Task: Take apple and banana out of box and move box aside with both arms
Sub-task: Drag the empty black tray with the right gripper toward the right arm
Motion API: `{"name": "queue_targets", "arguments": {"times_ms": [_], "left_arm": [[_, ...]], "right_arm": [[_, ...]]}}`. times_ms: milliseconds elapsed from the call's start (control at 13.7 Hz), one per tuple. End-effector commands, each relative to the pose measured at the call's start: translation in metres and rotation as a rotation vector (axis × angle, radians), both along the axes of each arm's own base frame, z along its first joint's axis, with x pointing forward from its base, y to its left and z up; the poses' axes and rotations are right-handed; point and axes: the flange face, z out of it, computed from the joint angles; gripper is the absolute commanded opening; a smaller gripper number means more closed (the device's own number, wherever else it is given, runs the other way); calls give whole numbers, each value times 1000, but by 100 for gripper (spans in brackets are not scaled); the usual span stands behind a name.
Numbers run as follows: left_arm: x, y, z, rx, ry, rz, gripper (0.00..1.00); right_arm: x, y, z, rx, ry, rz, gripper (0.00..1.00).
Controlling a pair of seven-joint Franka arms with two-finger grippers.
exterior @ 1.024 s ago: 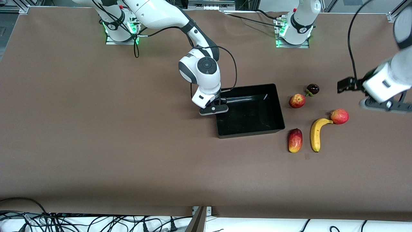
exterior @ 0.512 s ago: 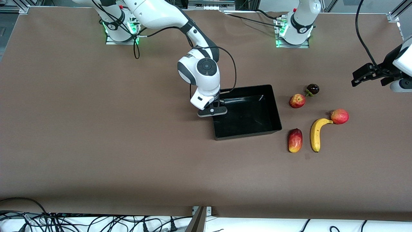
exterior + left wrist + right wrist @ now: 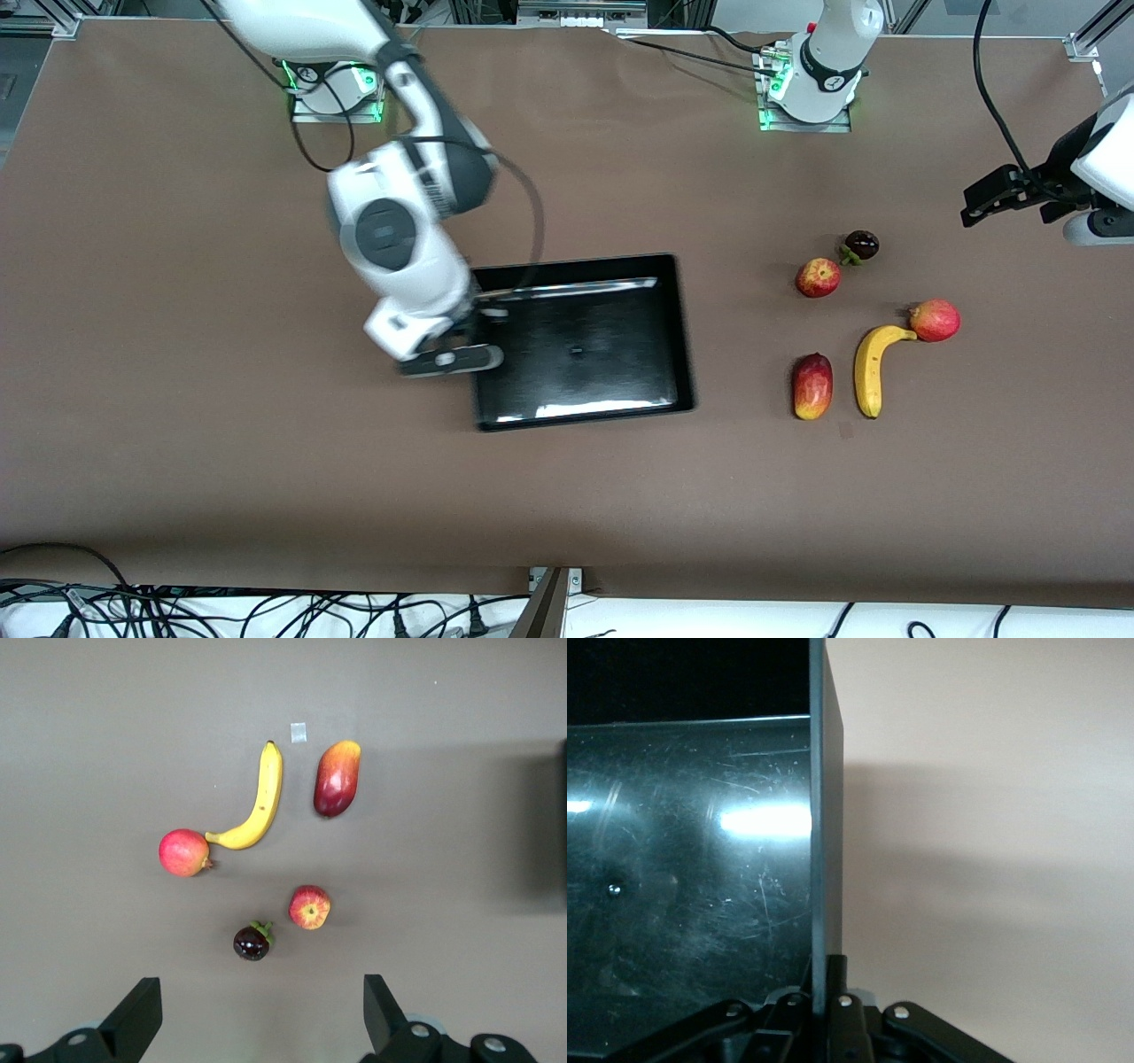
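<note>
The black box hangs in the air over mid-table. My right gripper is shut on its wall at the right arm's end; the right wrist view shows that wall running into the closed gripper. The banana and the streaked red apple lie on the table toward the left arm's end. My left gripper hangs high at that end of the table, open and empty. The left wrist view shows the gripper wide open, and the banana and the apple below.
A mango lies beside the banana. A round red fruit touches the banana's stem end. A dark mangosteen sits beside the apple. Bare brown table lies between the box and the fruits.
My right gripper has lifted the box and carried it toward the right arm's end and nearer the front camera. My left gripper has risen and drawn away from the fruits.
</note>
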Motion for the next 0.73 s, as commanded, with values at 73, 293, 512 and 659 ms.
{"name": "queue_targets", "arguments": {"times_ms": [73, 293, 512, 659], "left_arm": [[-3, -5, 7, 23, 7, -1, 100], [-2, -5, 11, 24, 5, 0, 100], [0, -4, 9, 23, 7, 0, 100], [0, -5, 9, 23, 7, 0, 100]], "right_arm": [[13, -91, 4, -29, 27, 75, 0], [17, -178, -15, -57, 28, 118, 0], [2, -249, -47, -60, -8, 166, 0], [-5, -293, -67, -58, -29, 205, 0]]}}
